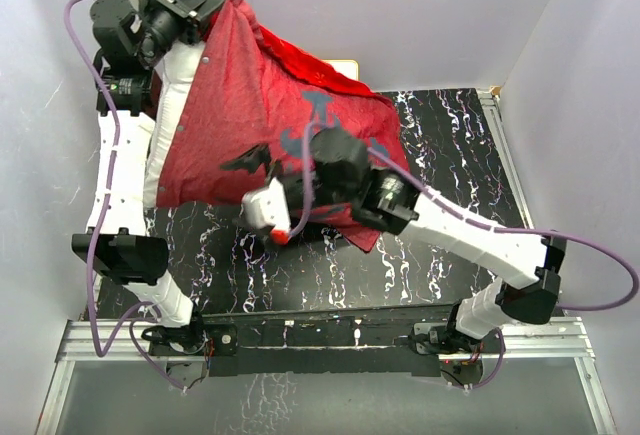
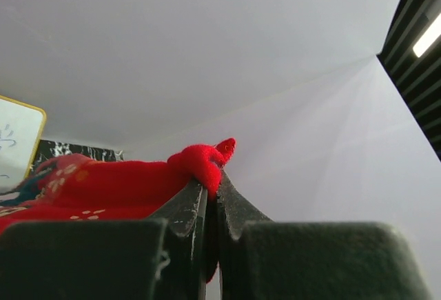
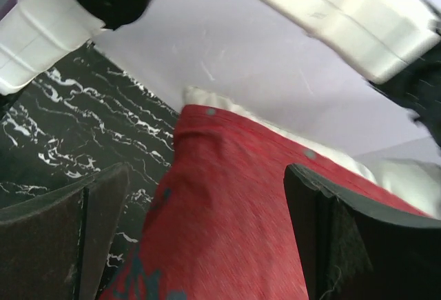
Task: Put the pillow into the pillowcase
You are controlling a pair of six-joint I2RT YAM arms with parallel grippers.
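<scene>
Pillowcase [image 1: 250,105], red with dark blue patches, spreads over the left and middle of the black marbled table [image 1: 450,145]. Its far left corner is lifted toward the back wall. We see it bulging over the pillow [image 1: 168,105], which hangs inside it over the left half of the table. The white fabric shows only as a strip along the case's left edge, beside a row of snap studs [image 1: 180,126]. We cannot tell how far the pillow reaches under the cloth.

Left gripper [image 1: 210,10] is raised at the far left, above the pillow's far end. In the left wrist view we see its fingers [image 2: 186,210] pressed together on a bunched red fold of the pillowcase [image 2: 203,162].

Right gripper [image 1: 272,213] hangs over the near middle of the case, to the right of the exposed pillow strip. In the right wrist view its fingers [image 3: 89,203] stand wide apart and hold nothing. Between them we see red cloth [image 3: 227,196] below and the white pillow edge [image 3: 207,100] beyond.

A yellow-framed whiteboard [image 1: 345,67] stands at the far edge of the table, just behind the case, mostly hidden by it.
</scene>
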